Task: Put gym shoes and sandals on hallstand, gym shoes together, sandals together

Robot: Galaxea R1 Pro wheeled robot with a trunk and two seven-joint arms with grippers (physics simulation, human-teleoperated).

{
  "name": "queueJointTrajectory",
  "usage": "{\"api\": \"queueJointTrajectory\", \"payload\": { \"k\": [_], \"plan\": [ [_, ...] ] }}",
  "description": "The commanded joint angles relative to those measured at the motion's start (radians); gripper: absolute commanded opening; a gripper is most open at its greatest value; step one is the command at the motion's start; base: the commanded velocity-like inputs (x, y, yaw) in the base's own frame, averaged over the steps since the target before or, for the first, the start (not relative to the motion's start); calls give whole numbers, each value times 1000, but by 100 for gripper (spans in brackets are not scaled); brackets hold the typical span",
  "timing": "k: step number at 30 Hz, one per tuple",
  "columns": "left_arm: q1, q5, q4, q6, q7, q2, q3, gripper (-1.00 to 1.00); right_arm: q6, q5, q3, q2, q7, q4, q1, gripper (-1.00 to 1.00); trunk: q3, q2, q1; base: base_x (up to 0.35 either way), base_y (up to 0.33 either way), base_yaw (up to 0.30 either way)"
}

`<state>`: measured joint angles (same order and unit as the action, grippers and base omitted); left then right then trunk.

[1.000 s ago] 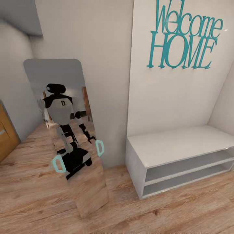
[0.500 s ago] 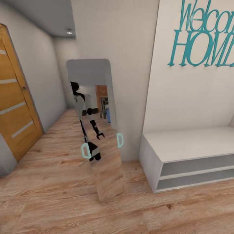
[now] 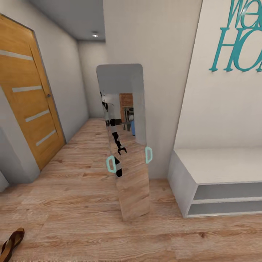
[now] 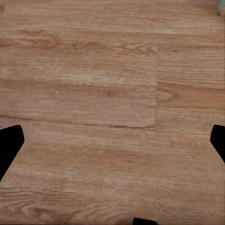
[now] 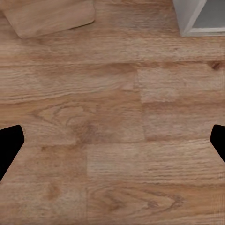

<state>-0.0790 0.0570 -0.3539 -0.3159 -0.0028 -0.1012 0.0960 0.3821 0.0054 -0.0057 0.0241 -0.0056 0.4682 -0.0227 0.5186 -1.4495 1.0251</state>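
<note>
mirror (image 3: 127,145) between door (image 3: 25,98), bench (image 3: 222,182)

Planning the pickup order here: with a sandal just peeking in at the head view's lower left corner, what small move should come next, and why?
Probably keep turning the base left to bring the sandal fully into view. It lies on the corridor floor, cut off by the frame edge, and both wrist views show bare planks between open fingers, so nothing is held. The white bench to the right has two open shelves, so it is likely the hallstand.

1. We count one sandal (image 3: 12,243) on the corridor floor (image 3: 72,203).
2. We count one mirror (image 3: 127,145) with two teal handles.
3. We count one wooden door (image 3: 29,98).
4. We count one white bench (image 3: 218,163) with two open shelves.
</note>
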Motion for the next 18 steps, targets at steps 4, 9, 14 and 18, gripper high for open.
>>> {"api": "queueJointTrajectory", "payload": {
  "k": [4,9,14,18],
  "plan": [
    [-1,6,1,-3,0,0,-1,100,3,1,0,0,-1,0,0,100,5,-1,0,-4,4,224],
    [-1,6,1,-3,0,-1,-1,100,3,1,0,0,-1,0,0,100,10,-1,0,-1,1,225],
    [-1,7,1,-3,0,-1,-1,100,3,1,0,0,-1,0,0,100,14,-1,0,0,0,225],
    [-1,6,1,-4,0,0,-1,100,3,1,0,0,-1,0,0,100,18,-1,0,0,0,226]
  ]
}}
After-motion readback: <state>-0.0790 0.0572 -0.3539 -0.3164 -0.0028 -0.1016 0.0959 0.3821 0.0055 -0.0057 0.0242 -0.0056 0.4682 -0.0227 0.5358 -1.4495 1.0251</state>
